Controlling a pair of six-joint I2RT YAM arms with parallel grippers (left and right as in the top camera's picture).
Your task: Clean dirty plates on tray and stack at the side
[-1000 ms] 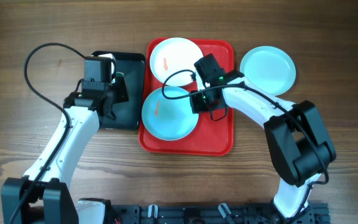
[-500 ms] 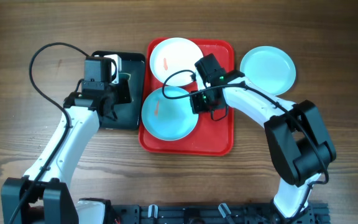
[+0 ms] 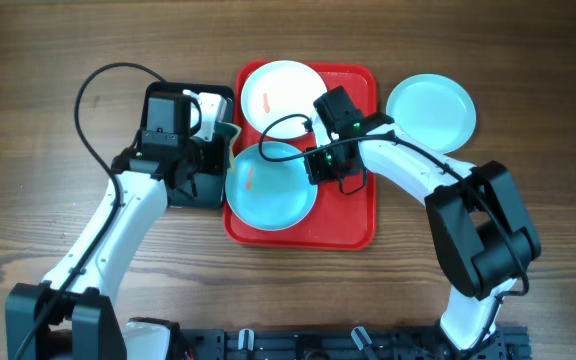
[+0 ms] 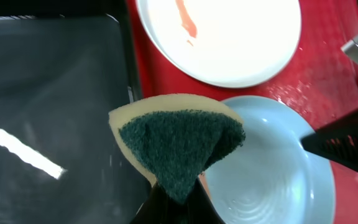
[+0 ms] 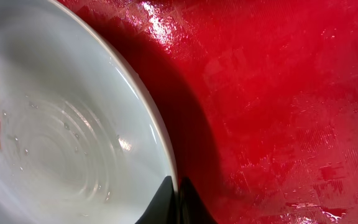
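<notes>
The nearer blue plate (image 3: pixel 271 185) sits on the front-left part of the red tray (image 3: pixel 353 215). Its left edge pokes out past the tray's rim toward the black tray (image 3: pixel 206 192), and there's a small orange smear on it. The right fingers (image 5: pixel 182 208) are pinched together on its right rim, but the right wrist view only catches their tips at the bottom edge. From overhead the arm covers the actual grip. There's a dark shadow under that rim on the tray, and I honestly can't tell if that side is lifted or not.

The white plate (image 3: pixel 282 95) is at the back of the tray with an orange-red streak on it. The left wrist view cuts off its top. The second blue plate (image 3: pixel 430 112) is off the tray, on the table (image 3: pixel 528 80) just beside the tray's back-right corner. Any smears on it are too faint to make out from up there.

The left fingers (image 4: pixel 176 208) are clamped on a folded sponge (image 4: pixel 176 146), green scrubby side out with a yellow edge showing. It hangs right over where the black tray meets the nearer plate's left rim. Can't say whether it's touching the plate. From overhead the sponge is mostly hidden by the wrist.
</notes>
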